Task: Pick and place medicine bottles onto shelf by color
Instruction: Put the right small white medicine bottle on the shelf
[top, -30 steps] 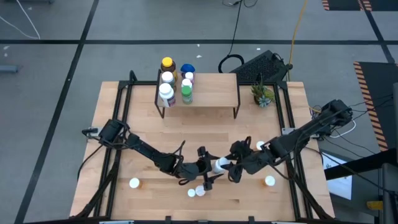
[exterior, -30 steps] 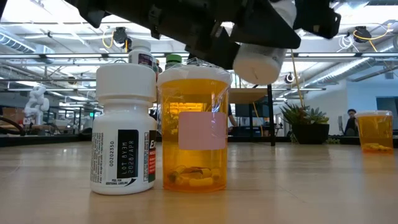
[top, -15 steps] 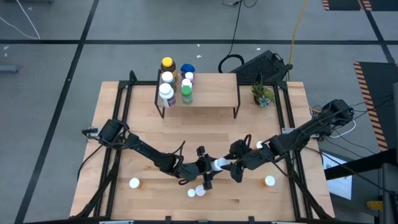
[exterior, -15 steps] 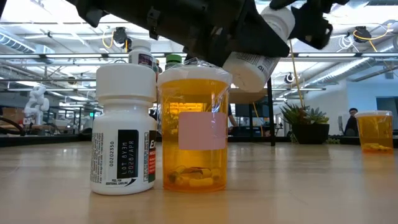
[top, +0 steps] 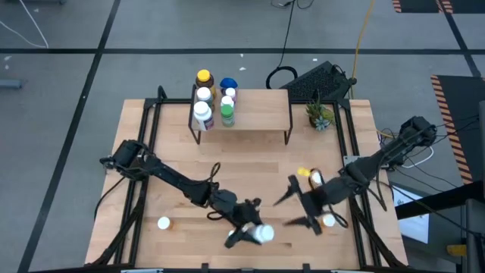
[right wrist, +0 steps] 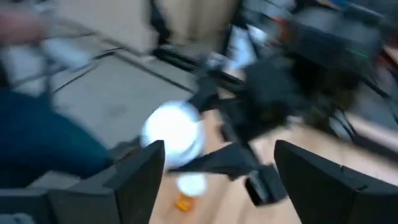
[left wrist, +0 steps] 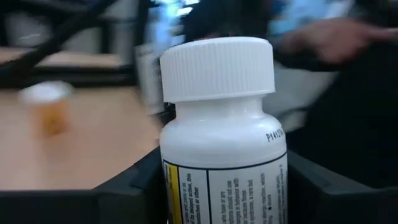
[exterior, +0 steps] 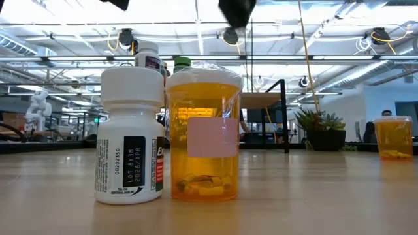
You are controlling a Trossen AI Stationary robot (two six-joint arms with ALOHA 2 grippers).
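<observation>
Left gripper (top: 254,232) sits near the table's front edge, centre, jaws pinching a white plastic pill bottle w/ ribbed white screw cap (left wrist: 219,134). In the high view the bottle (top: 263,233) looks tipped, long axis roughly level & cap toward the right arm, tho it's small there so tilt is approx. In the left wrist view it stands between the two dark fingers (left wrist: 127,186), cap away from the palm. Label is white w/ a yellow stripe & black lines; lines of small text show & a small printed code near the shoulder shows, starting "P1", rest mostly unreadable.

Right gripper (top: 301,206) hovers over the table's front right, well apart from the held bottle, jaws spread wide, nothing between them.

Low view, close to the camera: a white bottle w/ white cap (exterior: 130,134) upright, black label panel w/ lot/exp print & "00202350" running vertically; touching or just beside it an upright translucent orange vial w/ pale pink label (exterior: 204,134), pills at the bottom. Another orange vial (exterior: 393,138) stands far right.

Small raised light-wood shelf on dark metal legs (top: 258,110) is at the table's back, w/ several bottles upright on its left end: white-capped ones (top: 202,114) & a green one (top: 227,115). A yellow-capped bottle (top: 204,79) & a blue-capped bottle (top: 228,85) stand at the shelf's back-left corner. Small potted green plant (top: 319,115) sits right of the shelf.
</observation>
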